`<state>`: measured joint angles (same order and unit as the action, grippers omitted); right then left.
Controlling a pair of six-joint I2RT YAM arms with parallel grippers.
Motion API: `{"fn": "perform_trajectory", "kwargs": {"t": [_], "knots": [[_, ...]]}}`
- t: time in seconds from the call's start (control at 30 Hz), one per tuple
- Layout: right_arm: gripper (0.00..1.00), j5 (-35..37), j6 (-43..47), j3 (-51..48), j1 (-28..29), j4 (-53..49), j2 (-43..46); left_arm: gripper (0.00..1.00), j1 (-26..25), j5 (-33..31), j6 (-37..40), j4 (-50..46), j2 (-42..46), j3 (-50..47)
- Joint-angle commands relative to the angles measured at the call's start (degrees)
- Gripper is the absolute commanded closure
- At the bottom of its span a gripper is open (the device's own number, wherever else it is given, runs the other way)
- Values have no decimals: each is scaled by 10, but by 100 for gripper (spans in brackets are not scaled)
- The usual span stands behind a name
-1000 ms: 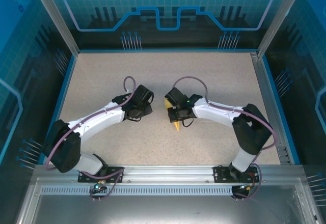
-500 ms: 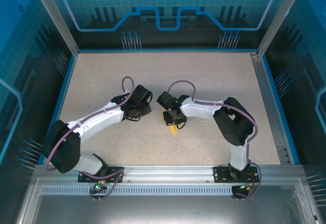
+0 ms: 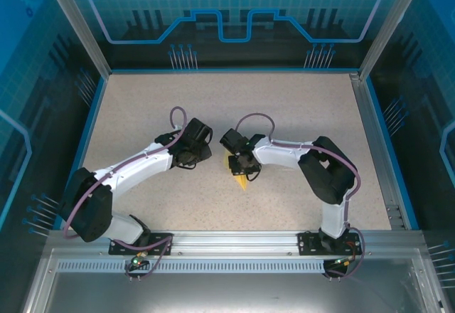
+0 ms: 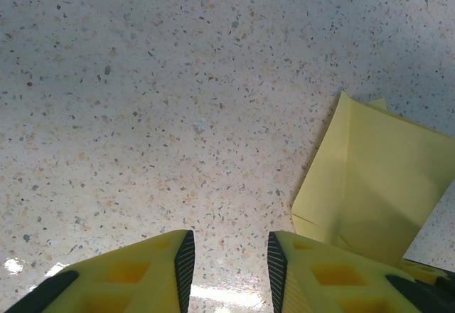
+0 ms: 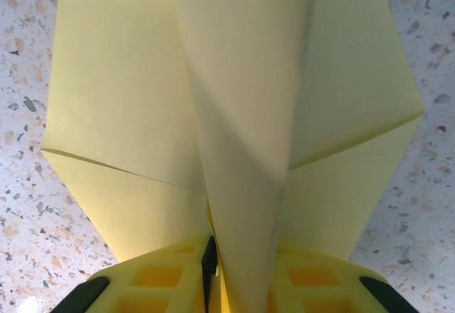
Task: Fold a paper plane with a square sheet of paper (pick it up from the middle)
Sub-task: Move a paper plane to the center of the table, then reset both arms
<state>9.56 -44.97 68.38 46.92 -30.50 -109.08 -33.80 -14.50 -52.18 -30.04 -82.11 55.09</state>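
Paper plane [image 5: 242, 114] shifted left with right jaws straddling ridge, grip unclear; left jaws part-open, empty.

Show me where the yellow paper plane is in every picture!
Top view: paper plane mid-table, poking out under the right pincer.
Left wrist view: lower right, beside the fingers of the left pincer.
Right wrist view: centre, standing up between the right pincer's fingers.
Shared landmark: the speckled table.

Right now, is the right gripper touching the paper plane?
Touching. In the right wrist view, the centre fold of the paper plane runs down between the yellow fingers of the right gripper, with no gap on either side.
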Motion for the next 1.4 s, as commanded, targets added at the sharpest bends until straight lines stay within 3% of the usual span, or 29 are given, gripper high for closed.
{"fn": "perform_trajectory", "kwargs": {"t": [0.0, 0.17, 0.33, 0.53, 0.67, 0.87, 1.07, 1.13, 1.23, 1.37], "knots": [[77, -15, -22, -24, -2, 3, -35, 64, 5, 10, 4, 4, 1, 0], [85, 12, -6, 18, -4, -13, -22, 64, 5, 3, 5, 0, 13, 0], [80, 33, 3, 87, -4, -65, -50, 63, 5, -2, 8, -7, 19, 1], [76, 15, -27, 68, -7, -52, -49, 63, 6, -2, 8, -5, 23, -6], [66, 18, -12, 63, -5, -52, -3, 63, 5, -7, 11, -5, 23, -4], [46, 49, 25, 26, -4, -38, 137, 60, 6, -38, 26, -12, 43, 0], [31, 190, 72, -25, -14, -61, 311, 55, 12, -85, 53, -15, 77, -6], [26, 250, 93, -57, -35, -56, 379, 51, 19, -108, 66, -14, 88, -10], [22, 296, 129, -116, -111, -27, 474, 42, 40, -153, 96, -10, 105, -17], [17, 248, 269, -223, -259, 105, 523, 14, 95, -222, 133, 0, 102, -19]]}}
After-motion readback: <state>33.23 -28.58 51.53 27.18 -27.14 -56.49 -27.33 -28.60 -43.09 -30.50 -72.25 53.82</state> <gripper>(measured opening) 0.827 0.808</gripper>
